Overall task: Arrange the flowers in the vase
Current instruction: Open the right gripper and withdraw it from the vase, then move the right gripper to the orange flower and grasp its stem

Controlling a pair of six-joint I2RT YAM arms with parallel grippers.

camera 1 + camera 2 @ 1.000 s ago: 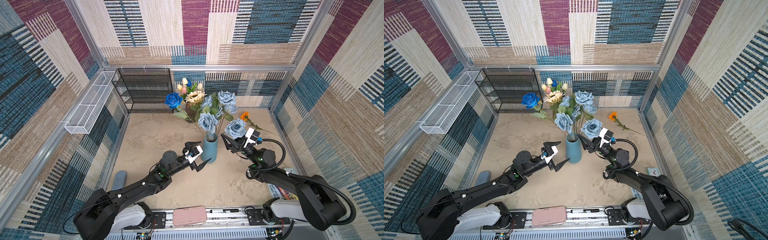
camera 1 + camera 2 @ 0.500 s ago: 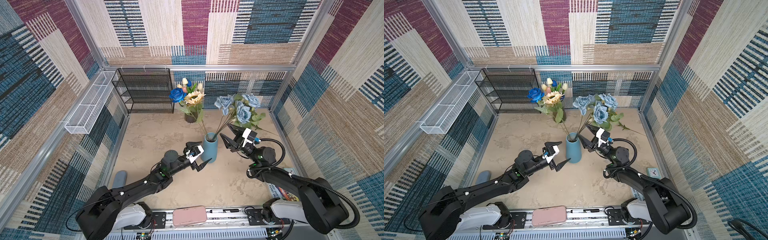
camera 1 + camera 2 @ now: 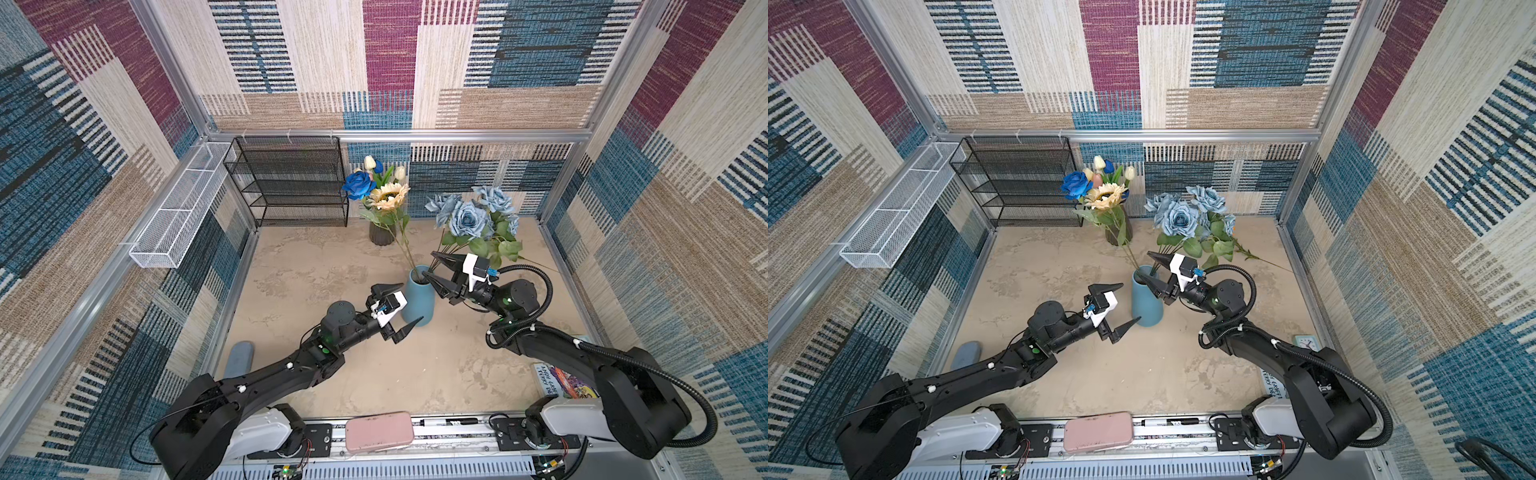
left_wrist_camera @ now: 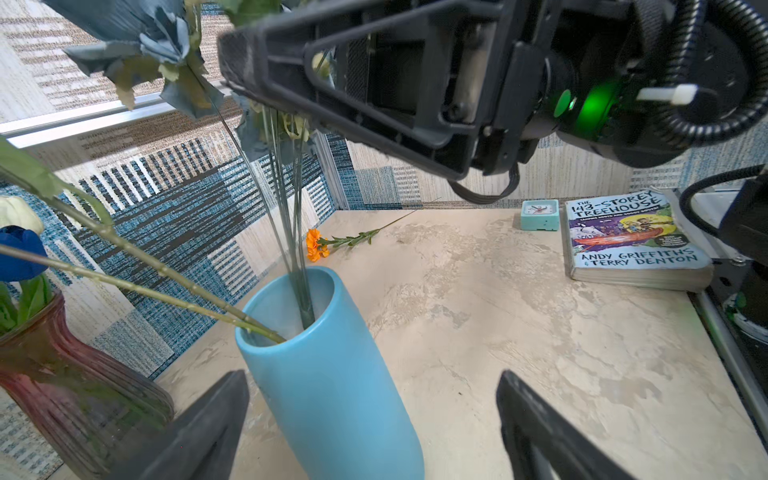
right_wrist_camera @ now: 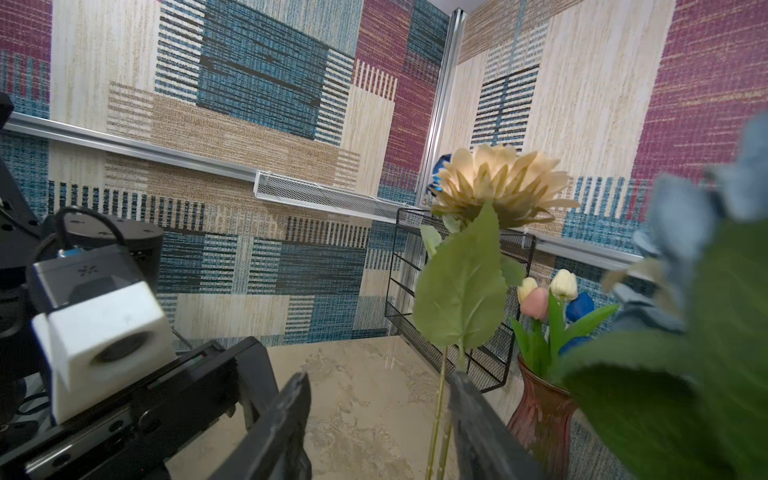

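A light-blue vase (image 3: 422, 301) (image 4: 332, 374) stands mid-table. From it a cream sunflower (image 3: 388, 197) (image 5: 498, 183) and a blue rose (image 3: 358, 185) lean back-left, and the dusty-blue rose bunch (image 3: 469, 216) (image 3: 1179, 216) leans right. My right gripper (image 3: 431, 264) (image 5: 380, 378) is open at the vase mouth, with two thin green stems just inside one finger. My left gripper (image 3: 410, 302) (image 4: 372, 376) is open, held in front of the vase without touching it. An orange flower (image 4: 318, 245) lies on the table behind. Small tulips (image 5: 548, 295) sit in a dark red glass vase (image 3: 382, 232).
A black wire rack (image 3: 291, 187) stands at the back and a white mesh basket (image 3: 178, 220) hangs on the left wall. A book (image 4: 631, 237) and a small teal clock (image 4: 539, 214) lie front right. A pink case (image 3: 379, 430) rests on the front rail.
The rose bunch has swung from over the vase to the right, and the sunflower and blue rose have barely shifted. The right gripper's jaws have narrowed. The left arm has not moved.
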